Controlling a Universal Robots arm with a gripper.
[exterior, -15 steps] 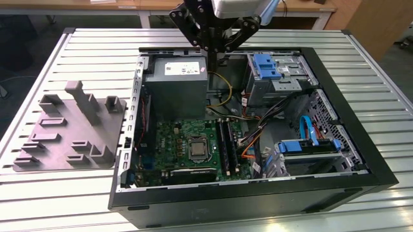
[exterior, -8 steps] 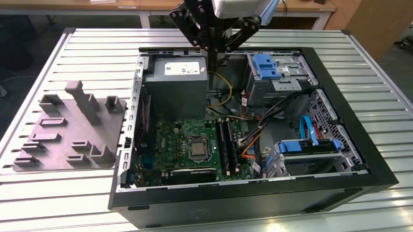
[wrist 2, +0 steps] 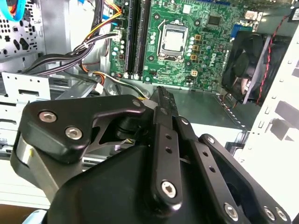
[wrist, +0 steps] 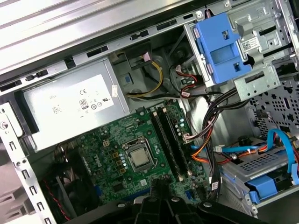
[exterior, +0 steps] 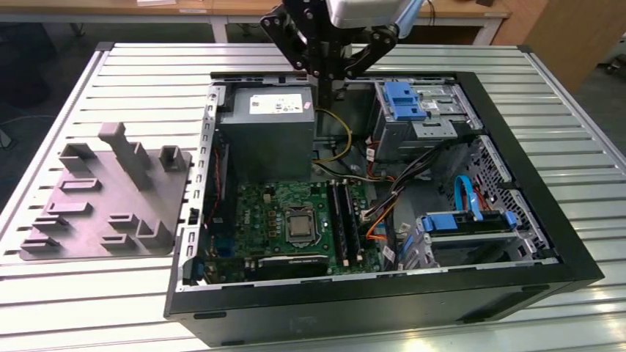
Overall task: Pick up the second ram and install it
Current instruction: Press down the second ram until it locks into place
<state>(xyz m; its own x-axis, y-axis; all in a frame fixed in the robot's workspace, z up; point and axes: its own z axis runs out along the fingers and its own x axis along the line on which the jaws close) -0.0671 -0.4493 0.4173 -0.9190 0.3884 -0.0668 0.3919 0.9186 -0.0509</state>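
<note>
My gripper hangs high over the back edge of the open computer case, its black fingers pressed together and pointing down. Both wrist views show the same closed tips, and I see nothing sticking out past them. Well below lies the green motherboard. Beside its processor, two long dark bars stand side by side and look alike. I cannot tell which of them is the second ram, or whether each is a stick or a bare slot.
A grey moulded fixture plate lies on the slatted table at the exterior view's left. Inside the case are a grey power supply, blue drive brackets, bundles of cables and a black fan.
</note>
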